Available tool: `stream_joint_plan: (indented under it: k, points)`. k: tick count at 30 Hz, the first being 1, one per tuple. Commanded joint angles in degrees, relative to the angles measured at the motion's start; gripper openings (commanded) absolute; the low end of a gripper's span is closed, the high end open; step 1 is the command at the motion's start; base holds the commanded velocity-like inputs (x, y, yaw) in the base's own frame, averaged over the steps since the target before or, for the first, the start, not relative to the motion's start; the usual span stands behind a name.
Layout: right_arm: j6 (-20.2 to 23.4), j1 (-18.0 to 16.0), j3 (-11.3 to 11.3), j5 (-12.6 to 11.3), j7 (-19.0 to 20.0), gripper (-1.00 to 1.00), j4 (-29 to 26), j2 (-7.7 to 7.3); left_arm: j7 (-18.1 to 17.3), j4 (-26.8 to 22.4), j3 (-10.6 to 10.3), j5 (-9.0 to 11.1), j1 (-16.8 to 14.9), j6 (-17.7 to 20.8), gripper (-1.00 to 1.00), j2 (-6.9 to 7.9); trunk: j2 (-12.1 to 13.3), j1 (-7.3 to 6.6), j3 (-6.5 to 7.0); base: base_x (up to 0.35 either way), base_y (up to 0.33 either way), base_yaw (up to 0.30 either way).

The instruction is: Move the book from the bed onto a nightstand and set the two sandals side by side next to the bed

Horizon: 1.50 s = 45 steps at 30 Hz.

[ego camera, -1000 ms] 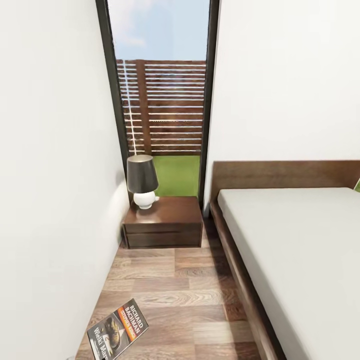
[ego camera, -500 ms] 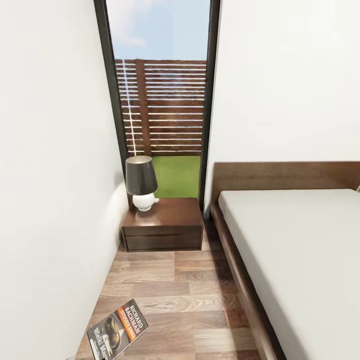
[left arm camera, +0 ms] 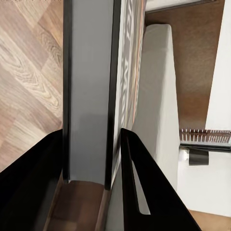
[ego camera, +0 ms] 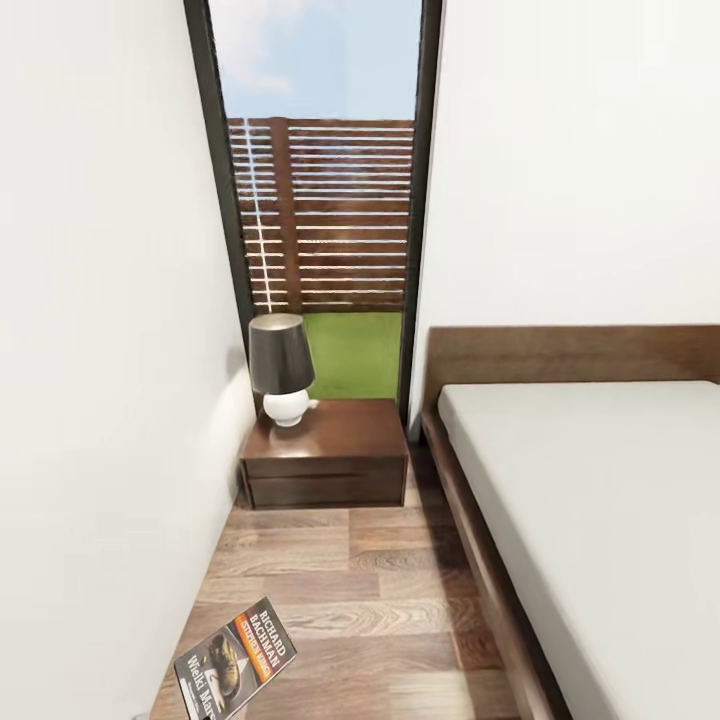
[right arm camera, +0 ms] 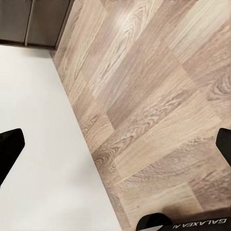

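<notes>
Presently the left gripper (left arm camera: pixel 91 159) grips the book (ego camera: pixel 234 660) edge-on at near left, so carry it level up the floor (ego camera: pixel 350 590) aisle left of the bed (ego camera: pixel 590 500) and set it flat on the far nightstand (ego camera: pixel 345 435), right of the lamp (ego camera: pixel 281 368); the right gripper (right arm camera: pixel 115 144) is spread empty.

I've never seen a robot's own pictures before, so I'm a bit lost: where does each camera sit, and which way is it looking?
Head view: on the robot's head, looking forward and down at the nightstand, lamp, bed and book.
Left wrist view: near the left claw, looking along its dark fingers, shut on the book.
Right wrist view: near the right claw, open, facing the plank floor.
Shared: book and floor in head and left wrist views.
</notes>
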Motion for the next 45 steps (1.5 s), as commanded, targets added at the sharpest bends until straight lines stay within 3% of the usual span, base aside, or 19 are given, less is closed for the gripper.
stream_joint_plan:
  k: [1, 45]
  points:
    - [0.14, -0.09, -0.03, -0.21, 0.31, 1.0, 0.21, -0.01, -0.17, 0.02, 0.47, -0.25, -0.06, 0.57, -1.0, 0.01, -0.03, 0.01, -0.05, 0.106, 0.0, 0.0]
    - [0.14, -0.09, -0.01, -0.21, 0.24, 1.0, 0.21, -0.01, -0.18, 0.02, 0.47, -0.25, -0.05, 0.57, -1.0, -0.01, -0.03, 0.01, -0.05, 0.106, 0.0, 0.0]
